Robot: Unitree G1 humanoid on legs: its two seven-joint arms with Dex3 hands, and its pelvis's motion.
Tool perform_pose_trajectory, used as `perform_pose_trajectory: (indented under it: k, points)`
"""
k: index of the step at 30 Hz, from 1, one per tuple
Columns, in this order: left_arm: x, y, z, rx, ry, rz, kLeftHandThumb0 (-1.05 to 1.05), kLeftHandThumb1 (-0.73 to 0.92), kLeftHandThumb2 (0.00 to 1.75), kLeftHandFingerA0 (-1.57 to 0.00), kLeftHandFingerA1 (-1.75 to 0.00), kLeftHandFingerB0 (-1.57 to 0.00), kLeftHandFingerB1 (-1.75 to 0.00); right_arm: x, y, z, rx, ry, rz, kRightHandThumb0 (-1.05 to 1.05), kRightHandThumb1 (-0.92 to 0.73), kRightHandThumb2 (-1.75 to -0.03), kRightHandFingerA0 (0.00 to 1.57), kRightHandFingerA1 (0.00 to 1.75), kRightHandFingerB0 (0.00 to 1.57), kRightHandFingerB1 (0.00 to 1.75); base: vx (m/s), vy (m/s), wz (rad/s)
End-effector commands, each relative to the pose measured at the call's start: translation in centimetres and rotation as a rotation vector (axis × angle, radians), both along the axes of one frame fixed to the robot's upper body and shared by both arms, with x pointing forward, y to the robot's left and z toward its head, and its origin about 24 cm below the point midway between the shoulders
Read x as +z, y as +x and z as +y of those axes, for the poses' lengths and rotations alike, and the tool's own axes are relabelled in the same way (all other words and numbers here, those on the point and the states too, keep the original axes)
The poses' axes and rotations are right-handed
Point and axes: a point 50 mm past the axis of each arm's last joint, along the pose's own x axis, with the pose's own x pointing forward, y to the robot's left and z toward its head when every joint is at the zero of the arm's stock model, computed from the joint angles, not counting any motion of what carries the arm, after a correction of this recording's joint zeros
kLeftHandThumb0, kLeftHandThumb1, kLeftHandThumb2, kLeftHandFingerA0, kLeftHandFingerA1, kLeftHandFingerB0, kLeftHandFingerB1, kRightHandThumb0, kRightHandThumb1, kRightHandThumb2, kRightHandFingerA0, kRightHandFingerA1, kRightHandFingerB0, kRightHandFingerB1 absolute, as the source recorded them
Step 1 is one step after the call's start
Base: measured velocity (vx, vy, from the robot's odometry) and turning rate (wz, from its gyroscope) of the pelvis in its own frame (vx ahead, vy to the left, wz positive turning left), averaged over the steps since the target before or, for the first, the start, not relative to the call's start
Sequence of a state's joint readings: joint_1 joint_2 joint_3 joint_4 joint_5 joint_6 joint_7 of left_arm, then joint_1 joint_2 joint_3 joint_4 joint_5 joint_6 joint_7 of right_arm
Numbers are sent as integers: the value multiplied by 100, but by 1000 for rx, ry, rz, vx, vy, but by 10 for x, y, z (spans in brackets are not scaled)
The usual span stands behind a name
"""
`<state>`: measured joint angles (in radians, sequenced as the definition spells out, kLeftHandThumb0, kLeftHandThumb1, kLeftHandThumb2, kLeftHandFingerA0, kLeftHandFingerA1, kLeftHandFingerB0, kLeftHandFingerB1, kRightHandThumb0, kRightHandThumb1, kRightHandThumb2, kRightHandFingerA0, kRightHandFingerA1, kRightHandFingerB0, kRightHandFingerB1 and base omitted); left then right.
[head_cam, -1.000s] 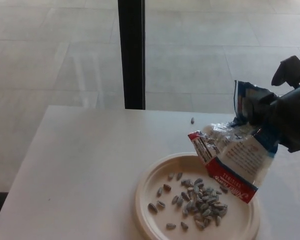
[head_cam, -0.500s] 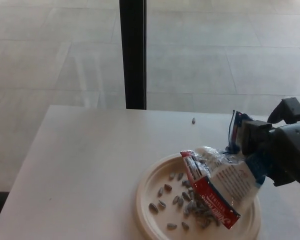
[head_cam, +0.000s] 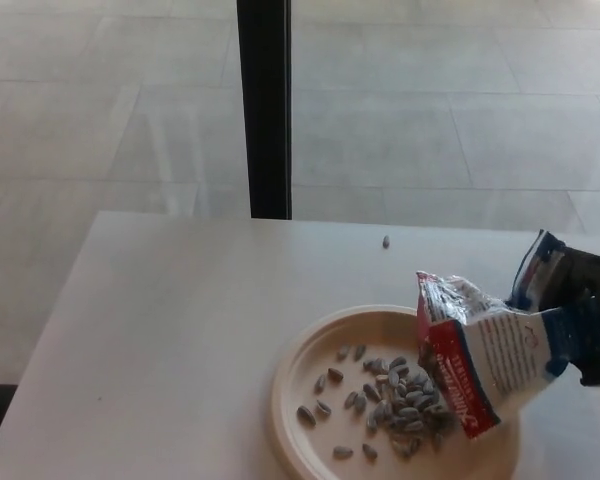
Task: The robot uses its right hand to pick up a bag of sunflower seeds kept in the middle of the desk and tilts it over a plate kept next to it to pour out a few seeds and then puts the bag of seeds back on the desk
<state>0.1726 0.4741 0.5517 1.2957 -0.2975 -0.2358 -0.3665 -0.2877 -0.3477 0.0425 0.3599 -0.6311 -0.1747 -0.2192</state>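
Bag (head_cam: 485, 365) shifted right — fingers (head_cam: 592, 330) clamped around it

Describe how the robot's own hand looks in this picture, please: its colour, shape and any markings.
Only the right hand shows, at the picture's right edge. It is black with a dull, matte surface and blocky, thick shapes. No cable, marking or label can be made out on it. The left hand is out of view.
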Motion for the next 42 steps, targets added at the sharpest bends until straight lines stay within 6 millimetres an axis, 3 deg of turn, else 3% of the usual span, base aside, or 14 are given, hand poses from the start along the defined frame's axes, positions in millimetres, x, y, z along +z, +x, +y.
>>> perform_pose_trajectory:
  k: [1, 8, 9, 10, 11, 13, 15, 18, 20, 21, 23, 25, 38, 42]
  points:
    - [1, -1, 2, 12, 7, -7, -75, 75, 63, -51, -55, -45, -37, -32, -19, -17, -59, 275, 107, -17, -43, -117, 120, 139, 107, 129, 0, 0, 0]
    - [2, 3, 1, 3, 15, -23, -76, 76, 63, -50, -59, -44, -38, -66, -33, 0, 17, 334, 252, -22, -44, -117, 91, 170, 83, 153, 0, 0, 0]
    - [2, 3, 2, 7, 15, -21, -76, 76, 63, -49, -59, -44, -39, -71, -36, 3, 36, 345, 263, -27, -45, -114, 118, 136, 103, 126, 0, 0, 0]
    - [2, 3, 2, 7, 15, -21, -76, 76, 63, -49, -59, -44, -39, -71, -36, 3, 38, 346, 262, -27, -45, -114, 118, 136, 103, 126, 0, 0, 0]
    - [2, 2, 1, 4, 15, -19, -76, 76, 63, -49, -58, -44, -39, -79, -41, 8, 45, 367, 302, -22, -48, -115, 90, 168, 85, 151, 0, 0, 0]
    - [2, 2, 1, 3, 16, -15, -76, 77, 62, -49, -57, -45, -38, -82, -41, 13, 57, 390, 316, -19, -46, -121, 94, 167, 88, 153, 0, 0, 0]
    - [2, 2, 1, 7, 4, -30, -75, 76, 63, -46, -58, -45, -39, -90, -45, 18, 53, 400, 399, -18, -56, -110, 94, 161, 93, 112, 0, 0, 0]
    - [2, 3, 2, 12, 16, -21, -76, 74, 62, -49, -56, -46, -40, -94, -49, 19, 70, 401, 452, -37, -71, -63, 84, 140, 55, 54, 0, 0, 0]
    - [2, 3, 2, 12, 17, -19, -75, 75, 63, -47, -57, -46, -40, -96, -52, 17, 107, 362, 538, -56, -56, -87, 65, 89, 15, 46, 0, 0, 0]
    - [2, 4, 2, 6, 15, -24, -74, 76, 63, -46, -58, -45, -40, -98, -52, 15, 130, 286, 581, -60, -66, -62, 19, 63, 6, 24, 0, 0, 0]
    - [2, 4, 2, 3, 15, -25, -74, 76, 63, -46, -58, -45, -40, -98, -53, 14, 137, 257, 596, -60, -66, -62, 19, 63, 6, 24, 0, 0, 0]
    - [3, 4, 2, 1, 17, -21, -75, 77, 63, -47, -57, -44, -40, -98, -54, 13, 129, 238, 609, -94, -55, -85, 0, 6, 0, 8, 0, 0, 0]
    - [1, -2, 1, 17, 18, 1, -81, 61, 79, -47, -60, -43, -46, -65, -51, 4, 139, 172, 523, -101, -59, -94, 0, 13, 0, 0, 0, 0, 0]
    - [1, -2, 1, 0, 26, 4, -76, 76, 63, -47, -55, -45, -39, -50, -49, -2, 151, 188, 506, -104, -60, -95, 0, 11, 0, 0, 0, 0, 0]
